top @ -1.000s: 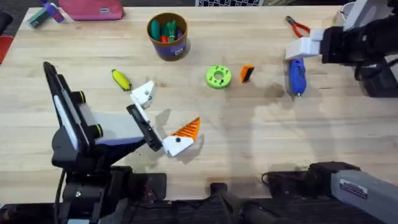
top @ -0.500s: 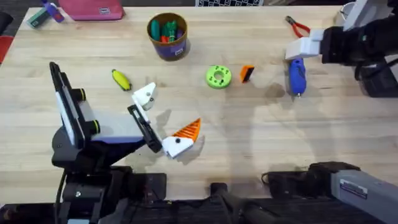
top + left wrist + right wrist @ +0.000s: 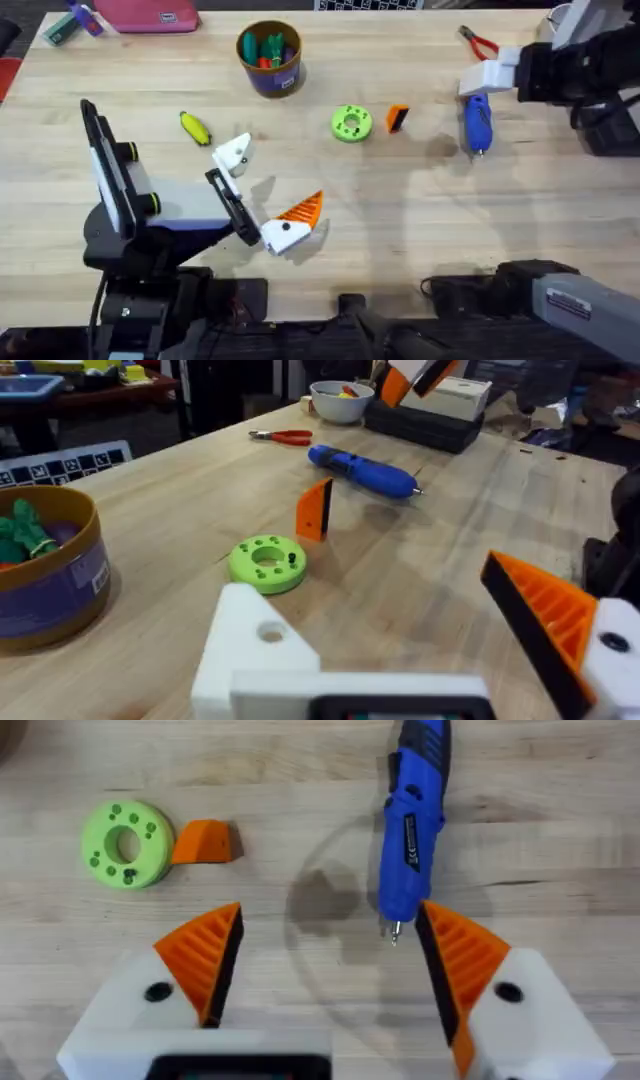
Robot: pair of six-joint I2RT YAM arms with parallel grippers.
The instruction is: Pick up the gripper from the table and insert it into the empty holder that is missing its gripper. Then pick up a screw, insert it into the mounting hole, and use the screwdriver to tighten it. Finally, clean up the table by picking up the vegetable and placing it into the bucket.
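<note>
The right gripper [image 3: 325, 970] hangs spread wide and empty above the screwdriver [image 3: 408, 815] tip, touching nothing. The left gripper [image 3: 262, 190] is also parted and empty: one jaw is the bare white holder [image 3: 233, 153], the other carries an orange wedge. The loose gripper [image 3: 397, 118] stands just beside the green ring [image 3: 351, 123], between it and the screwdriver.

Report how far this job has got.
Nothing looks done. The loose orange gripper lies on the table beside a green disc, and the holder is bare. The right gripper hangs open above the screwdriver. The vegetable is outside the bucket.
</note>
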